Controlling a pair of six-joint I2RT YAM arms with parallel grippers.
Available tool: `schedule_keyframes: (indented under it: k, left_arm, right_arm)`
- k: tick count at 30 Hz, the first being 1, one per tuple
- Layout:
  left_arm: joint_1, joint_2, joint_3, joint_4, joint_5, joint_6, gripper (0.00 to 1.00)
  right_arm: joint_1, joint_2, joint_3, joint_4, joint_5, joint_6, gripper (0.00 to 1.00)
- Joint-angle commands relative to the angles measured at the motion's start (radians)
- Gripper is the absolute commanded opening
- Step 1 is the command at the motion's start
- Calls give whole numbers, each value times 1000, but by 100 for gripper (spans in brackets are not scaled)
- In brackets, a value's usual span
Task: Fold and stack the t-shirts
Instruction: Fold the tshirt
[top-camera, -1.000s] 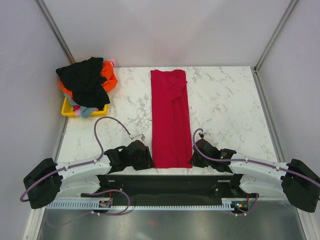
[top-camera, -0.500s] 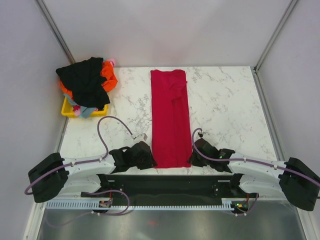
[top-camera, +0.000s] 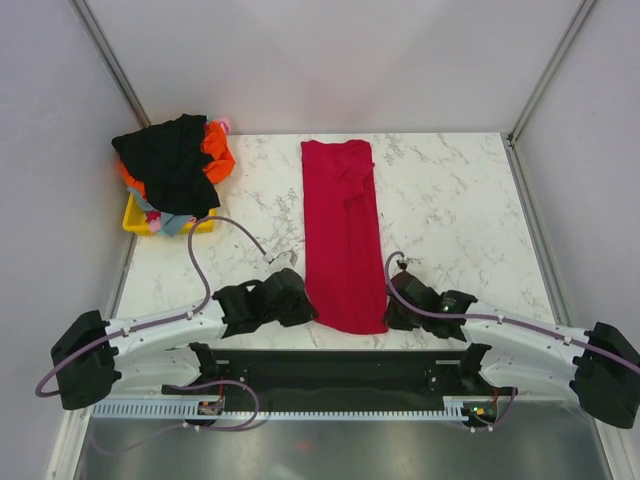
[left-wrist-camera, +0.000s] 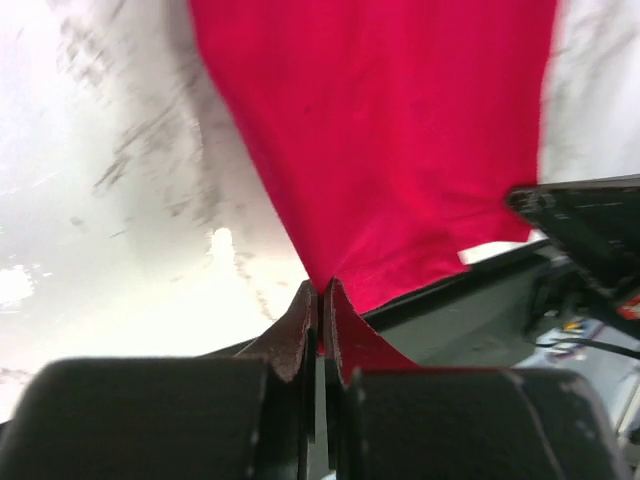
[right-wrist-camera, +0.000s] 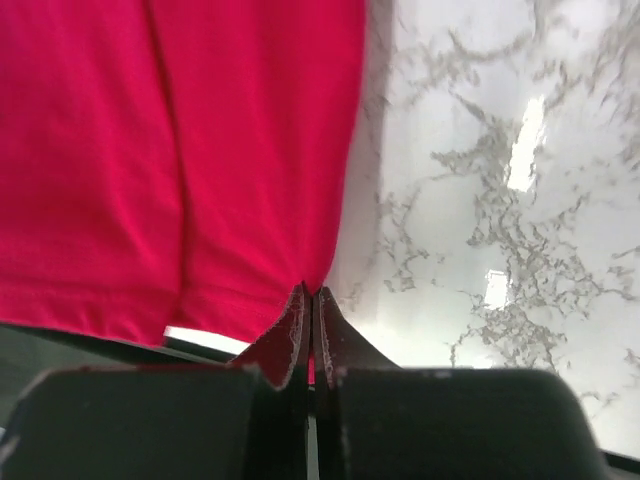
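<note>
Crimson cloth t-shirt (top-camera: 343, 230), folded into a long strip, ran up the frame's centre, away from the left gripper (top-camera: 308, 305) and right gripper (top-camera: 389, 312), each clamped on a bottom corner.

Robot lab test cell: plain grey panel walls (top-camera: 330, 60) w/ alu corner posts (top-camera: 110, 60) beyond the jaws, marble-print tabletop (top-camera: 450, 200) under them, cable rail (top-camera: 330, 408) behind.

The crimson t-shirt (top-camera: 343, 235), a long narrow folded strip, lies lengthwise centrally, its 2 near corners pinched up. The other t-shirts (top-camera: 172, 170), black over orange, sit heaped far left.
</note>
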Motion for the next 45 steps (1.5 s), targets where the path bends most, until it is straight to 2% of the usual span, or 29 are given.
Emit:
schedule_keyframes:
  k: [1, 4, 8, 16, 22, 33, 45]
  left_arm:
    - [-3, -27, 126, -110, -79, 29, 2]
    - [17, -13, 209, -161, -105, 60, 2]
    - [119, 31, 296, -166, -68, 139, 2]
    - [339, 230, 443, -97, 27, 305, 2]
    - [429, 408, 624, -83, 57, 409, 2]
    - [515, 665, 813, -55, 128, 500, 2]
    - [591, 797, 928, -49, 174, 529, 2]
  right_arm:
    - [-16, 45, 188, -99, 75, -76, 0]
    - [-77, 111, 299, -135, 92, -157, 0]
    - [-180, 180, 417, -135, 72, -257, 0]
    - [-337, 396, 646, -110, 19, -419, 0]
    - [-427, 556, 770, -86, -39, -469, 0]
    - [-507, 772, 928, -64, -116, -512, 0]
    - [-570, 941, 1074, -55, -168, -524, 0]
